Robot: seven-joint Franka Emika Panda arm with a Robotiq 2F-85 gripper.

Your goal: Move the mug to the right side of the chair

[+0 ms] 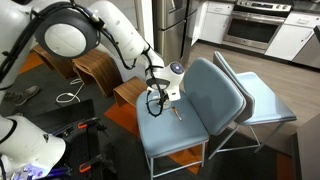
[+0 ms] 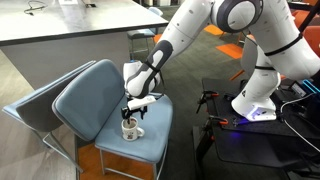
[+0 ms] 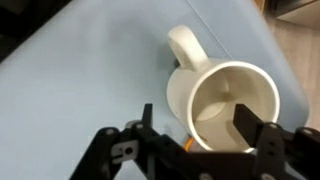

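Observation:
A white mug (image 3: 225, 105) stands upright on the blue-grey seat of the chair (image 3: 80, 90), its handle pointing away from me in the wrist view. In an exterior view the mug (image 2: 131, 129) sits near the seat's front part, on the chair (image 2: 100, 95). My gripper (image 3: 196, 122) is open and low over the mug. One finger hangs inside the mug's mouth and the other outside its wall, and neither visibly touches it. In both exterior views the gripper (image 2: 136, 106) (image 1: 157, 99) is just above the seat (image 1: 175, 135). In the first my fingers largely hide the mug.
A second, matching chair (image 1: 265, 100) (image 2: 30, 105) stands close behind the first one. A wooden seat (image 1: 95, 68) and dark gear on the floor (image 1: 40, 110) lie beside the arm. A grey counter (image 2: 60, 35) and the robot base (image 2: 255, 105) flank the chair.

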